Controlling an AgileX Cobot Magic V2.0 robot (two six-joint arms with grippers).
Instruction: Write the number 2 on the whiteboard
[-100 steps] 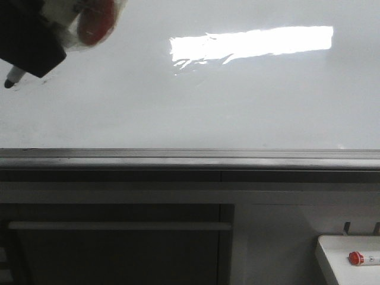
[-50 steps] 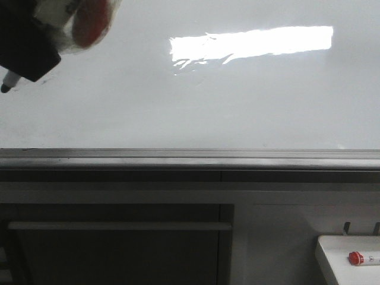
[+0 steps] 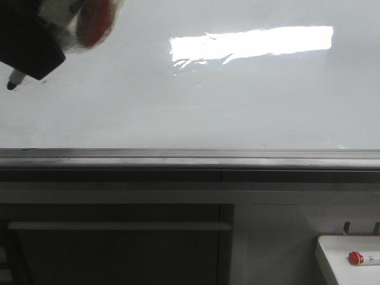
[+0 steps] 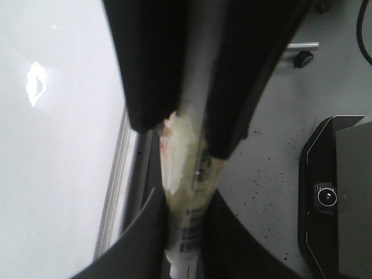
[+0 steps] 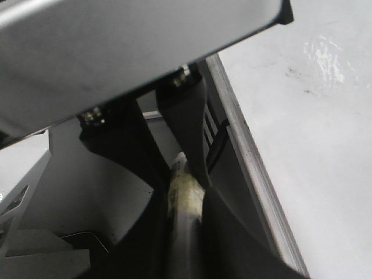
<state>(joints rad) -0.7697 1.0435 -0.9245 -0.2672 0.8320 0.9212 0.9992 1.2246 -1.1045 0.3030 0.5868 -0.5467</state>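
Note:
The whiteboard point(image 3: 237, 101) is glossy white with a bright rectangular glare, and no drawn number 2 shows on it. My left gripper point(image 3: 28, 64) is at the top left of the front view, shut on a black-tipped marker point(image 3: 12, 82) whose tip is held off the board. In the left wrist view the gripper point(image 4: 185, 235) clamps the tape-wrapped marker point(image 4: 189, 192) beside the whiteboard point(image 4: 58, 145). My right gripper point(image 5: 186, 238) is shut on a second tape-wrapped marker point(image 5: 185, 192) next to the whiteboard point(image 5: 314, 116). It is out of the front view.
A grey metal rail point(image 3: 190, 159) runs along the board's near edge. A small white tray point(image 3: 332, 255) with a red-capped marker point(image 3: 356, 257) sits at the lower right. A red taped part point(image 3: 92, 24) sits on the left arm. Faint dark smudges point(image 5: 296, 72) mark the board.
The left gripper with its marker shifted slightly left and down half a second ago and has come back right. No new stroke shows on the board.

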